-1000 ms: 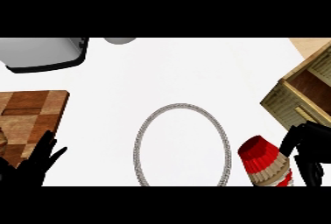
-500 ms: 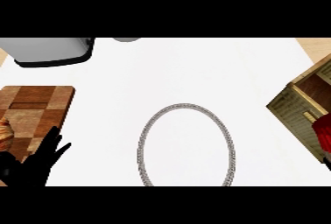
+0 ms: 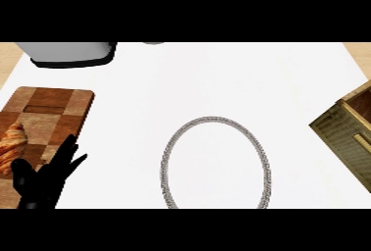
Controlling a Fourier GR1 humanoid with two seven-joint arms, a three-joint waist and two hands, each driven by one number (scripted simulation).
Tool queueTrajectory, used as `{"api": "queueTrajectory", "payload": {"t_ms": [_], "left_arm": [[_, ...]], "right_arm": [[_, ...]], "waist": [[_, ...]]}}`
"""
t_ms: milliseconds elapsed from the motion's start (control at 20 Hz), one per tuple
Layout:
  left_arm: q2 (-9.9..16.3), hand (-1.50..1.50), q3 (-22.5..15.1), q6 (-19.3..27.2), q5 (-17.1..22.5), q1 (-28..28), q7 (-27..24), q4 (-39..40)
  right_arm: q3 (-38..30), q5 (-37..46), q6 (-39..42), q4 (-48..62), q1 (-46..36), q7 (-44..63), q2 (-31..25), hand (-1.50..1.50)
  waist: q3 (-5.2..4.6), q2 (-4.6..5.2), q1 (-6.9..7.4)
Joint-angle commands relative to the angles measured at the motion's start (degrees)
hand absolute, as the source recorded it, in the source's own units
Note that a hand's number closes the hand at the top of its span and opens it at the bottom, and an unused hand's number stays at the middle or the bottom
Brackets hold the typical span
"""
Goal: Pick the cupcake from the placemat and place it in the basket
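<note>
Basket (image 3: 346,131) cut off at right edge; croissant (image 3: 10,147) and grey appliance (image 3: 69,53) partly out of frame.

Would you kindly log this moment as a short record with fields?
Left robot hand: open, resting at lower left over the cutting board's edge
Right robot hand: not in view
Cupcake: not in view
Placemat: oval, grey-rimmed, nothing on it
Basket: wooden, at right edge, partly cropped
Cutting board: left, croissant on it
Grey appliance: top left
</note>
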Motion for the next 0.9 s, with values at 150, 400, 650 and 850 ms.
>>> {"api": "queueTrajectory", "payload": {"t_ms": [150, 400, 650, 850], "left_arm": [[-0.27, 0.0, -2.53, -2.12, -1.11, 2.37, 1.59, 4.8], [-3.39, 0.0, -4.13, 0.4, -3.48, -2.59, 2.79, 7.9], [-3.27, 0.0, -3.76, -0.43, -3.63, -3.36, 2.98, 8.43], [-1.94, 0.0, -2.71, -1.61, -3.26, -2.44, 1.67, 8.26]], "right_arm": [[-7.88, -8.36, 11.21, 21.17, 0.04, -4.81, -2.36, 1.5], [-7.45, -5.65, 15.02, 26.0, 0.35, -9.0, -1.8, 1.5], [-5.87, -0.33, 17.41, 33.22, -0.64, -16.03, -0.28, 1.5], [-7.47, 15.54, 17.46, 35.27, 4.56, -26.82, -4.88, 1.5]], "waist": [[-0.64, 0.79, 2.75], [-0.7, 0.84, 2.8], [-0.68, 0.98, 3.52], [-0.53, 1.34, 3.38]]}}
